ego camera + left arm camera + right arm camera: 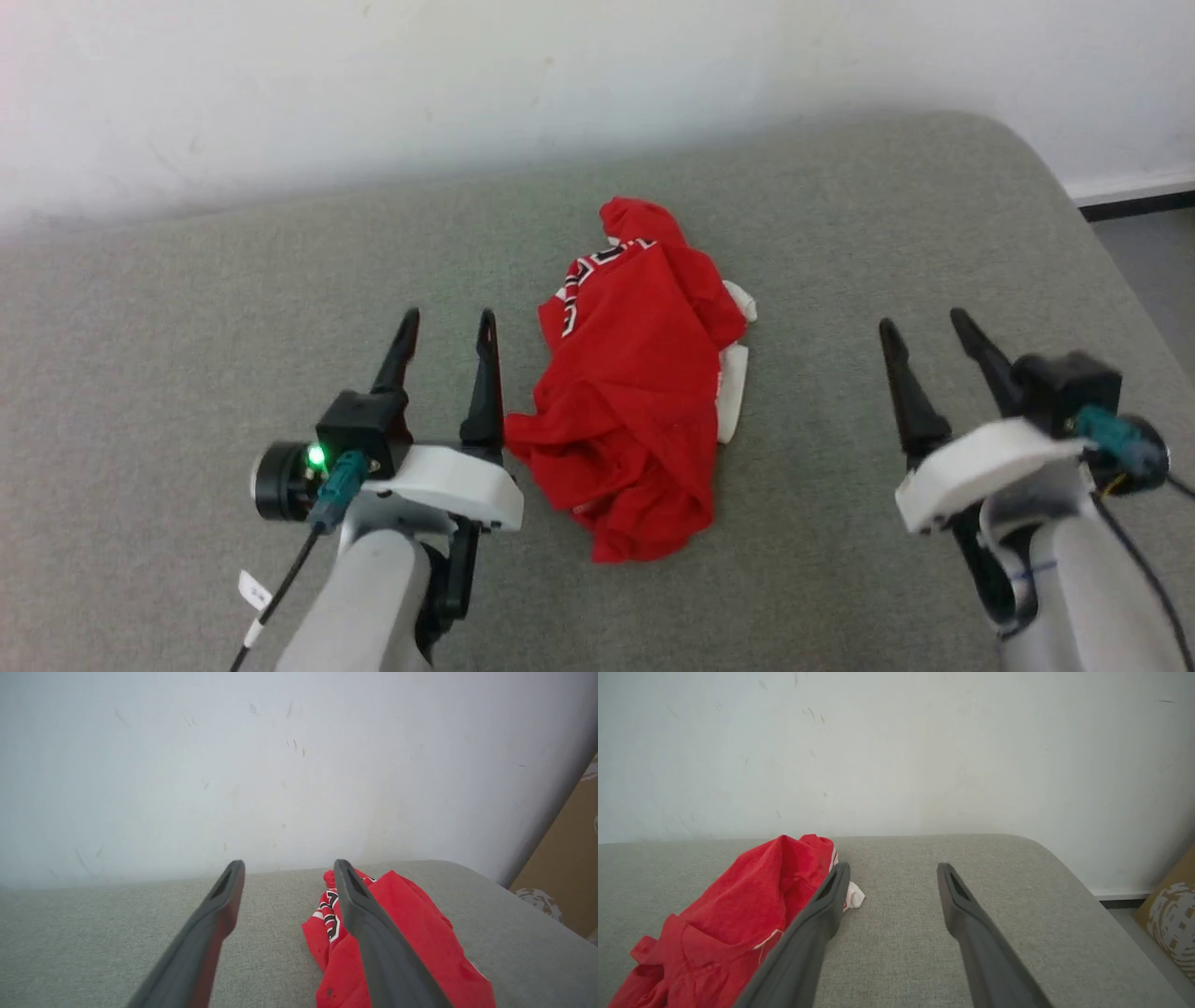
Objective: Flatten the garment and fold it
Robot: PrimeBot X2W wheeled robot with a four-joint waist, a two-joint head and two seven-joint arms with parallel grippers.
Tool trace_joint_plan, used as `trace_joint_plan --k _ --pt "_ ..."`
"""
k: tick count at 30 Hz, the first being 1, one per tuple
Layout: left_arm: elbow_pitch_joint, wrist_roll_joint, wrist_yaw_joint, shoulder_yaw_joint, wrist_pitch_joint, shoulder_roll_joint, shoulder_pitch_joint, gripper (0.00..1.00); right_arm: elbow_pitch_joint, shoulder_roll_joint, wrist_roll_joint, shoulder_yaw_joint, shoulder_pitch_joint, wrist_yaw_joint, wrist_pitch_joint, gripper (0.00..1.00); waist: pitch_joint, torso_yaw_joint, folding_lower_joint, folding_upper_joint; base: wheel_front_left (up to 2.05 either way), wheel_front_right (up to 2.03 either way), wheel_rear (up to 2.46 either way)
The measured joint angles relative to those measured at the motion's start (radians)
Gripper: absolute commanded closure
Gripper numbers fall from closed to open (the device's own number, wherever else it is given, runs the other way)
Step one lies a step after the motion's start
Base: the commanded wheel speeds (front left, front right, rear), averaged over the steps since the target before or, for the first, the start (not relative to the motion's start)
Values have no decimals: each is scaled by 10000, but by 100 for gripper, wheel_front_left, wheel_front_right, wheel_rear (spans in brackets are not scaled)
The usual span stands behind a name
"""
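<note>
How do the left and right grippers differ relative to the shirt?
The left gripper sits right beside the shirt; the right gripper stands well clear, bare cushion between. The left gripper's fingers point roughly straight up the head view; the right gripper's lean leftward. Both are open and empty.

A grey woven cushion [187, 327] spreads across the head view, its far right corner rounded. Behind it stands a white wall [373, 84] with small scuffs and marks. At the right, a white skirting board [1134, 185] runs along the foot of the wall above a grey floor [1158, 280]. A brown cardboard-coloured thing [1174, 905] with a white print stands on the floor beside the cushion.
</note>
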Motion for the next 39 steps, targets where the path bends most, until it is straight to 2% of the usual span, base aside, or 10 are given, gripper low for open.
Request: trace_joint_plan --k 8,14,21,22,23,25,28,34,36,39 --pt "-1925 1300 90 759 -12 -199 35 0 1950 -132 382 -82 -2737 -2 1720 0 966 623 3 0 0 0 0" --pt "-2295 1620 40 1078 -12 -456 64 0 3659 -412 435 -25 -4057 -2 3940 0 1701 1191 3 0 0 0 0" --pt "-2322 1758 -67 1292 -12 -642 229 0 4399 -846 410 777 -4924 -2 5898 0 2393 1778 4 0 0 0 0" --pt "-2320 1758 -113 1340 -12 -650 233 0 4414 -920 412 888 -5000 -2 6165 12 2457 1845 3 0 0 0 0" --pt "-2318 1760 -117 1371 -12 -658 233 0 4418 -1014 441 976 -5112 -2 6458 62 2509 1909 2 0 0 0 0" --pt "-2305 1760 -128 1425 -12 -681 248 0 4316 -1147 560 1064 -5229 -2 6807 100 2561 2012 2 0 0 0 0" --pt "-2253 1772 -205 1536 -12 -692 358 0 4031 -1187 734 959 -5087 2 6560 100 2464 2057 2 0 0 0 0" --pt "-2132 1774 -384 1745 -12 -704 649 0 2399 -1058 236 506 -4832 -2 4188 100 1926 2003 0 0 0 0 0" --pt "-2086 1774 -449 1816 -12 -706 789 0 1530 -832 174 840 -4734 -12 3684 100 1687 1969 -1 0 0 0 0" --pt "-1994 1774 -487 1912 -12 -708 1021 0 107 -520 330 2065 -4259 -12 3469 100 1308 1921 -1 0 0 0 0"
